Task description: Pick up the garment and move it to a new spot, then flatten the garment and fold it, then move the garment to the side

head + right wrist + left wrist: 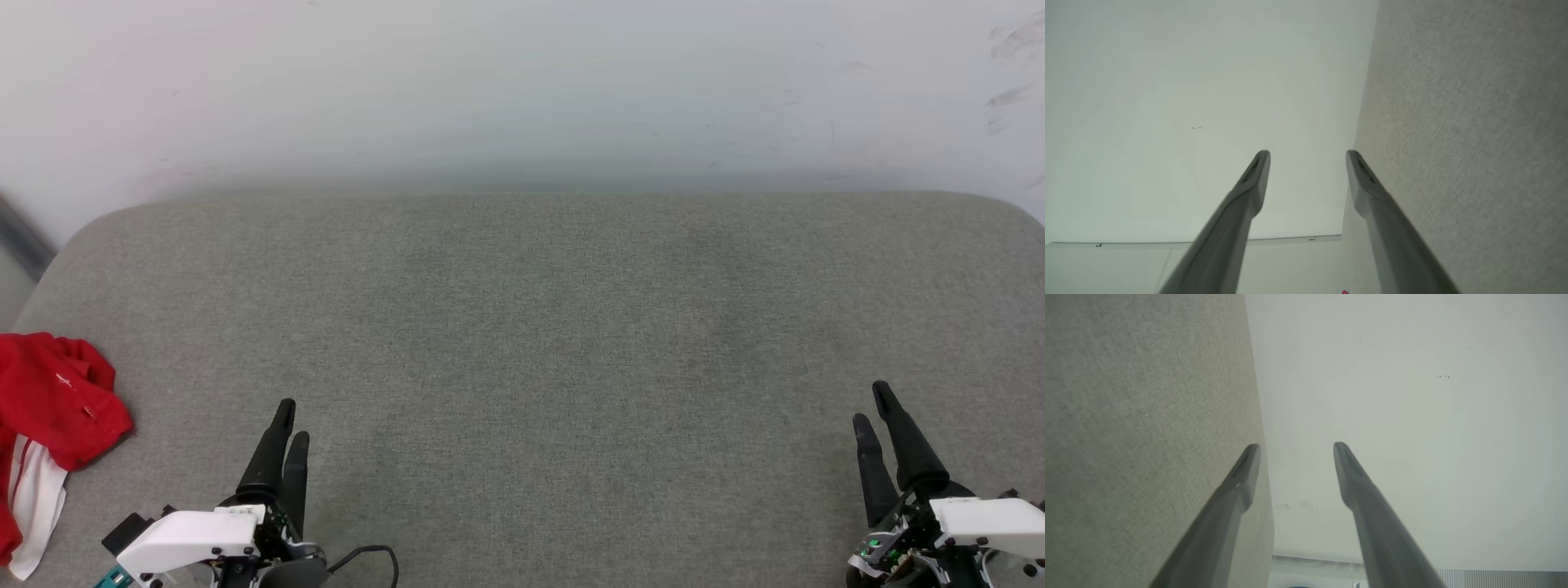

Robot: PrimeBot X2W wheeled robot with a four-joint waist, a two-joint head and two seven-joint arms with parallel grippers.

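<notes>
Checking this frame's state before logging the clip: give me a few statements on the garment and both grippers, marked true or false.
1. The garment lies crumpled at the left edge of the grey surface. True.
2. The left gripper holds the garment. False: its fingers are apart and empty.
3. The right gripper has its fingers apart. True.
4. The garment lies nearest the right gripper. False: it lies left of the left gripper.

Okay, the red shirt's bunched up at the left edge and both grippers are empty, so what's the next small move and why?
Probably swing the left gripper leftward toward the garment. The garment lies crumpled at the left edge of the grey surface, close to that gripper, which is open and holds nothing. The right gripper sits far across on the other side.
</notes>
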